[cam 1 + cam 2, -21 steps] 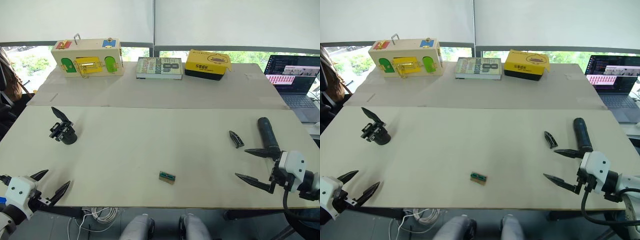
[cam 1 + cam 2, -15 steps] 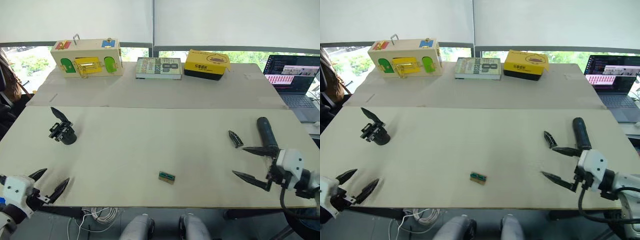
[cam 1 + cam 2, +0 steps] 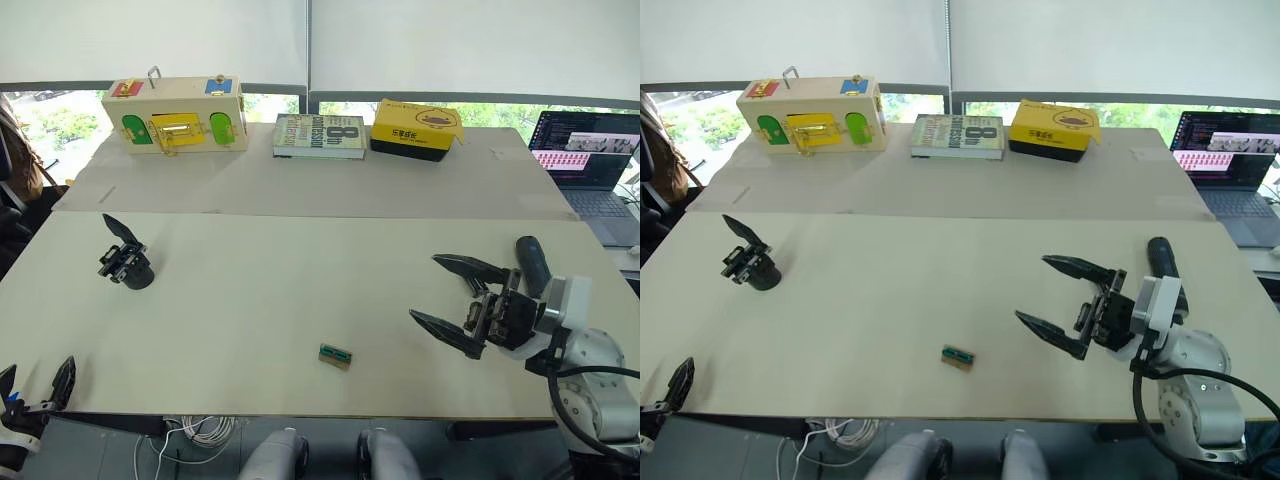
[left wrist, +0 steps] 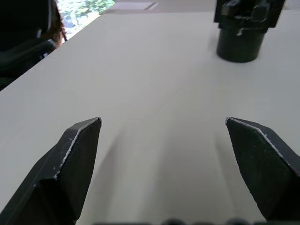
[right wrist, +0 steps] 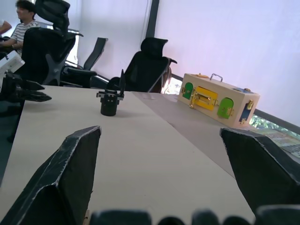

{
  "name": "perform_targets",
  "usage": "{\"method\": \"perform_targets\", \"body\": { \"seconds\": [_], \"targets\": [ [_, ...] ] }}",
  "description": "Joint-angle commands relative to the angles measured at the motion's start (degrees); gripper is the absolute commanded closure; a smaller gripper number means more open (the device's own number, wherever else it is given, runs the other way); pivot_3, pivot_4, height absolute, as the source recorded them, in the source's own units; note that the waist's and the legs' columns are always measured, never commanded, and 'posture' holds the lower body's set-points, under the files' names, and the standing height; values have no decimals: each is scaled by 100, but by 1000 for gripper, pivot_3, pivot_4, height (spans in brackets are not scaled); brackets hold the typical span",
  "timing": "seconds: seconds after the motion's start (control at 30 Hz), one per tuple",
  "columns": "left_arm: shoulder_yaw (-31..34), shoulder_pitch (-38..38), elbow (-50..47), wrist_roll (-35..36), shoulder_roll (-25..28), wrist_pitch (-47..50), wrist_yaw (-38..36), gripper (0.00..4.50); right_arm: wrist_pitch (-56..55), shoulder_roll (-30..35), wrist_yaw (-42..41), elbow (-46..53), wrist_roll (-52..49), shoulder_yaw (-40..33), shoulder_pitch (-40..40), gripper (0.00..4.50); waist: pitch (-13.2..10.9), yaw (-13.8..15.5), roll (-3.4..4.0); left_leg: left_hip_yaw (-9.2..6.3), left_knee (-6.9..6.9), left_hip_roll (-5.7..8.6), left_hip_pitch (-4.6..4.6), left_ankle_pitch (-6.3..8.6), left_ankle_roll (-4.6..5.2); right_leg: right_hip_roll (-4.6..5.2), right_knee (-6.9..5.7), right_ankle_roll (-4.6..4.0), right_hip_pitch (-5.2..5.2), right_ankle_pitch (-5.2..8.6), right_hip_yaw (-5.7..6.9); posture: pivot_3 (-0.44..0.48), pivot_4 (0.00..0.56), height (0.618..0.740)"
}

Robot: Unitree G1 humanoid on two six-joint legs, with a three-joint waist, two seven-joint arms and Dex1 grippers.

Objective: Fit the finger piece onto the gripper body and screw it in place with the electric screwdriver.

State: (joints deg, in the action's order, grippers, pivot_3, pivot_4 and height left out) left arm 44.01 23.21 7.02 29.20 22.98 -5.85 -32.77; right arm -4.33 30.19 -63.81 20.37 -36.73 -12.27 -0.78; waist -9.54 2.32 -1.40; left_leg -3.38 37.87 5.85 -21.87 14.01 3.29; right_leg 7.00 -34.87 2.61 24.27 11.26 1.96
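Gripper body (image 3: pixel 127 266), black with its round base down and one pointed finger sticking up, stood on the pale table (image 3: pixel 280 290) at about nine o'clock, well apart from everything else. It also showed in the left wrist view (image 4: pixel 243 29), beyond that gripper's two spread fingertips, with bare table between.

The left gripper (image 3: pixel 35 385) sat at the table's near edge around seven o'clock, jaws wide apart and holding nothing.

The right gripper (image 3: pixel 455 297) hovered over the table at about four o'clock, pointing toward nine, fingers spread wide and empty. Its black jaws covered the spot where the finger piece would lie, so I could not tell where that piece was. The electric screwdriver (image 3: pixel 530 262) lay just behind the right gripper, at about three o'clock, only its rounded black end showing past the wrist.

A small green-topped block (image 3: pixel 335 355) lay near the front edge at six o'clock, between the two grippers and closer to the right one.

Along the far side, from eleven to one o'clock, stood a wooden latch box (image 3: pixel 175 114), a book (image 3: pixel 319 136) and a yellow box (image 3: pixel 416 128). An open laptop (image 3: pixel 590 160) sat off the table at two o'clock. In the right wrist view, office chairs (image 5: pixel 145 65) and a seated person (image 5: pixel 22 21) showed beyond the table.
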Motion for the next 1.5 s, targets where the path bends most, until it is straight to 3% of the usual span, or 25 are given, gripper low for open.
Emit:
{"method": "perform_targets", "body": {
  "seconds": [0.03,0.27,0.57,0.83,1.3,1.4,1.47,1.5],
  "targets": [
    [-33,-72,-222,80,5,-13,88,0,-315,-18,-142,49,8,-35,-52,31,0,8,-4,0,0,-1,1,0,-1,1,-2,2,-1,0,0,0,150,740],
    [-723,-919,-508,-128,339,999,551,0,-392,8,-151,51,10,-63,-103,31,1,15,-6,0,0,-13,19,-7,-14,-4,-15,5,-5,-6,2,0,150,740],
    [-1564,-2238,-140,-800,680,1756,1195,0,-434,47,-186,274,42,28,-260,31,3,-47,-7,22,0,-17,19,-11,-19,-60,-15,-18,4,-25,-37,0,150,740],
    [-2068,-3360,1081,-1419,744,1474,1393,0,-346,36,66,547,161,87,-353,31,3,-14,-8,37,0,-19,20,-8,-17,-61,-15,-23,7,-30,-50,0,150,740],
    [-2257,-4242,2547,-1812,733,743,1528,0,-305,180,401,605,229,73,-226,31,6,8,-5,43,0,-19,25,-11,-21,-59,-16,-19,5,-37,-54,0,150,740],
    [-2270,-4253,2626,-1765,709,706,1440,873,-299,187,426,603,235,75,-194,0,6,13,-5,43,0,-24,31,-12,-22,-58,-17,-18,0,-37,-54,0,150,740],
    [-2234,-4223,2638,-1676,667,662,1353,1902,-292,220,431,582,224,52,-181,0,7,11,-4,43,0,-27,34,-12,-23,-58,-17,-17,-2,-38,-54,0,150,740],
    [-2205,-4195,2628,-1625,642,652,1310,2145,-286,240,430,573,215,36,-181,0,7,8,-4,44,0,-27,34,-12,-23,-58,-17,-17,-2,-38,-54,0,150,740]
  ]
}}
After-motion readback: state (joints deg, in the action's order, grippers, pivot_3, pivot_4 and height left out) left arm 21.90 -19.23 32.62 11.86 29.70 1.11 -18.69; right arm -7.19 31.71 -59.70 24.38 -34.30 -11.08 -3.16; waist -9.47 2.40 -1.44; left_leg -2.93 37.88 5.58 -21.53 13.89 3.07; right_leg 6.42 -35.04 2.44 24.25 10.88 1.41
